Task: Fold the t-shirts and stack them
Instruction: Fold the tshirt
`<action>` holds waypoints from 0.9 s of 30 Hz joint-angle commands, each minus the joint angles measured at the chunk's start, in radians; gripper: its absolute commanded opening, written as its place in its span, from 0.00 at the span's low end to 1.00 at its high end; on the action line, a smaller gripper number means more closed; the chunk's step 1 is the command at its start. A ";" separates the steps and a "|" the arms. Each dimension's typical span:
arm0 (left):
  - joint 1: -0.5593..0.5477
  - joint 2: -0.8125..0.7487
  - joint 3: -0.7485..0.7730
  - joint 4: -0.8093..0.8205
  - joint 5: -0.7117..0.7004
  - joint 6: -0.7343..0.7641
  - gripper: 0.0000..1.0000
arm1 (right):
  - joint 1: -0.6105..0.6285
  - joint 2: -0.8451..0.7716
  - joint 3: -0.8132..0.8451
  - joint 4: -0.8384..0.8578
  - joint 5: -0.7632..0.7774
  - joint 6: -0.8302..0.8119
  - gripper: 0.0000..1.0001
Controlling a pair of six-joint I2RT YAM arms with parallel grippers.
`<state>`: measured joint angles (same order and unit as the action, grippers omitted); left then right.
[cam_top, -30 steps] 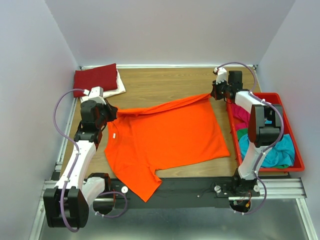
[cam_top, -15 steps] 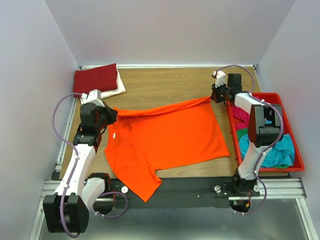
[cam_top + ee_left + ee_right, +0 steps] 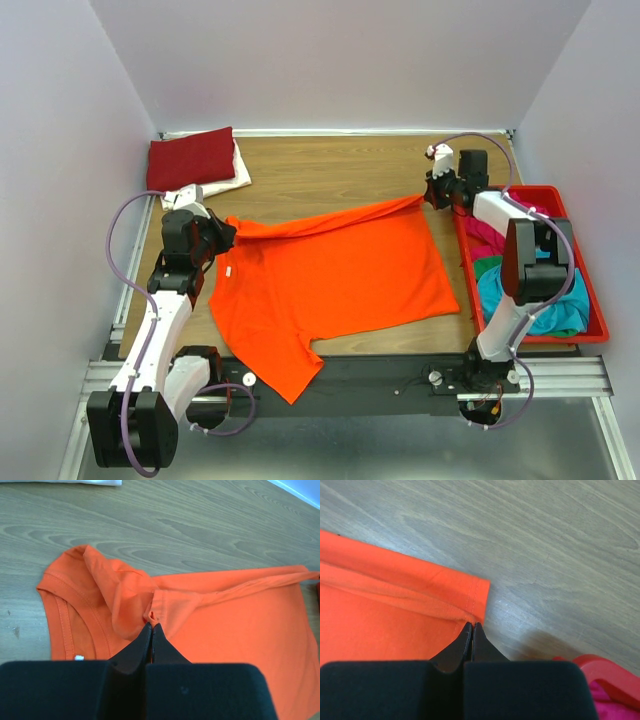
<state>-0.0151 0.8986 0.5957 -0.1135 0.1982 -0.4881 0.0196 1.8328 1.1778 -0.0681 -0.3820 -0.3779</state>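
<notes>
Wood table [image 3: 330, 165]: orange shirt [image 3: 330, 270] | red tray [image 3: 550, 339]: magenta shirt [image 3: 484, 232], green shirt, teal shirt [image 3: 570, 300]

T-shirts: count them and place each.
6: orange spread mid-table; dark red folded on white, far-left corner; magenta, green and teal in the red tray, where more may hide.

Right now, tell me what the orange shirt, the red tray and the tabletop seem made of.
Orange t-shirt: soft matte cloth, likely cotton knit; it creases, with stitched hems.
Red tray: rigid, smooth, probably plastic; moulded rim.
Tabletop: wood grain, matte, perhaps laminate.
</notes>
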 commanded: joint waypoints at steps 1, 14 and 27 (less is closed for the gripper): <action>0.000 -0.018 -0.010 -0.008 0.021 -0.012 0.00 | -0.003 -0.050 -0.035 0.001 0.023 -0.033 0.01; -0.026 -0.050 -0.039 -0.069 0.145 -0.092 0.00 | -0.004 -0.158 -0.133 -0.035 0.091 -0.082 0.34; -0.029 -0.088 -0.040 -0.112 0.138 -0.116 0.00 | -0.003 -0.345 -0.087 -0.199 -0.175 0.037 0.78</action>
<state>-0.0414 0.8577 0.5678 -0.1982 0.3126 -0.5785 0.0185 1.4998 1.0744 -0.1837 -0.4206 -0.4095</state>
